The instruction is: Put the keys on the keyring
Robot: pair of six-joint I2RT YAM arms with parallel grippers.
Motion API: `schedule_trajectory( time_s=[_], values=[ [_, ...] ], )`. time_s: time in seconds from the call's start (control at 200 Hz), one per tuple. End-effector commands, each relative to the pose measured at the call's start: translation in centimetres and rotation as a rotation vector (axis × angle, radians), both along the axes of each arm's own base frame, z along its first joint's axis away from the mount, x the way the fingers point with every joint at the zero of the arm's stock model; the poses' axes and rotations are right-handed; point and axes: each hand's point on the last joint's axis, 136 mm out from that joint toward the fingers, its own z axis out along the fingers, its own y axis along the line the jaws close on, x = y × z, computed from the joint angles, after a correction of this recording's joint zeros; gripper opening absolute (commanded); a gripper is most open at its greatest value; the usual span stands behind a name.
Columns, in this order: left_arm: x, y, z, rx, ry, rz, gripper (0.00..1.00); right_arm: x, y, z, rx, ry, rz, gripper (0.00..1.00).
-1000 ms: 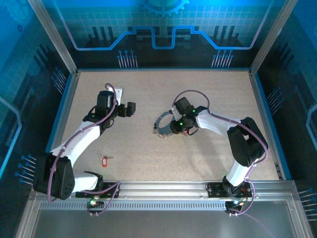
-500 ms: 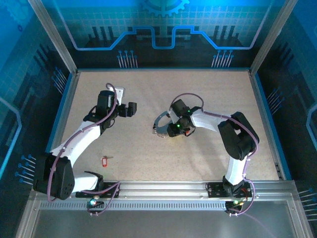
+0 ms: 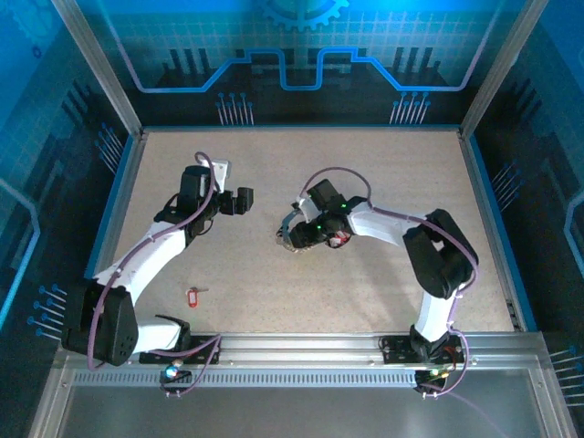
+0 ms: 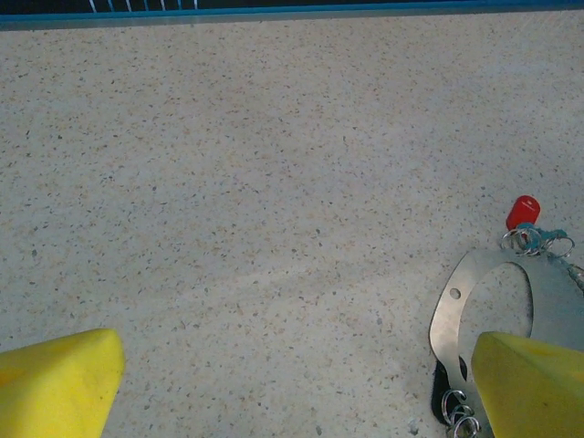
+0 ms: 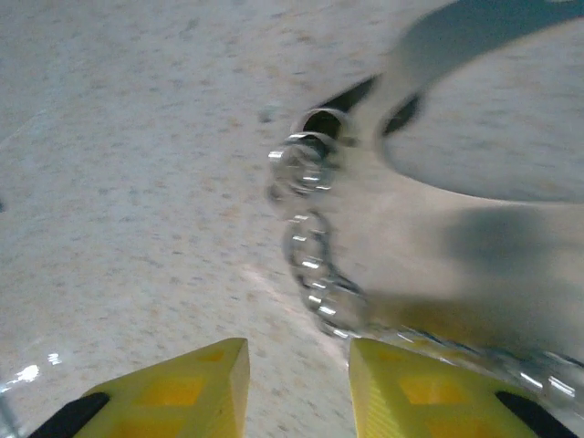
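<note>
Room: blue-lit enclosure walls (image 3: 292, 64) on three sides, metal frame posts at the corners.
Surface: speckled beige table (image 3: 392, 173), flat and matte, mostly bare ahead of the left arm.
Keyring (image 3: 288, 230): flat silver loop lying on the table, just ahead of the right gripper (image 3: 299, 235); from the left gripper (image 3: 241, 201), apart and off to the right-hand side.
Keyring at the left fingers: loop (image 4: 452, 310) ahead of the right-hand pad and partly hidden behind it, with a red tag (image 4: 523, 211) at its far edge.
Keyring at the right fingers: blurred band (image 5: 429, 182) ahead and to the right; row of small rings (image 5: 310, 265) running from straight ahead back toward the right-hand pad.
Long axis: rings roughly in line with the gap between the pads, then bending off rightward.
Right fingers (image 5: 182, 392): narrow gap, bare table showing through, nothing between.
Left fingers (image 4: 55, 383): spread wide, holding nothing.
Red-tagged key (image 3: 192, 297): loose on the table, well behind the left fingers, near that arm's base.
Nearer arm: right for the keyring, left for the loose key.
Judgement: ring work likely falls to the right, fetching the key to the left; thin metal flat on a hard top probably awkward to pinch.
</note>
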Motion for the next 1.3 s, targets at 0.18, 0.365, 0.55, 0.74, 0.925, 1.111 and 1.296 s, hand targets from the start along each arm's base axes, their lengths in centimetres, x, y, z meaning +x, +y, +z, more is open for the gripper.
schedule_trajectory(
  time_s=[0.18, 0.365, 0.55, 0.74, 0.925, 1.111, 1.296],
  values=[
    [0.2, -0.8, 1.0, -0.033, -0.009, -0.014, 0.99, 0.2, -6.7, -1.4, -0.427, -0.096, -0.064, 0.29],
    [0.2, -0.7, 1.0, -0.033, -0.006, -0.006, 0.99, 0.5, -5.2, -1.9, -0.462, -0.116, -0.040, 0.25],
    [0.3, -0.9, 0.9, -0.035, 0.002, -0.010, 0.99, 0.8, -4.2, -2.7, -0.461, -0.112, -0.013, 0.28],
    [0.1, -0.7, 1.4, -0.026, -0.009, -0.005, 0.99, 1.1, -3.8, -3.6, -0.478, -0.111, -0.003, 0.35],
    [0.1, -0.5, 1.6, -0.017, -0.016, -0.003, 0.99, 1.4, -3.9, -4.3, -0.521, -0.118, -0.012, 0.28],
    [0.1, -0.6, 1.5, -0.014, -0.015, -0.007, 0.99, 1.8, -4.4, -4.1, -0.586, -0.171, -0.020, 0.26],
    [0.1, -0.5, 1.6, -0.011, -0.018, -0.007, 0.99, 2.2, -4.8, -3.7, -0.648, -0.227, -0.024, 0.28]
  ],
)
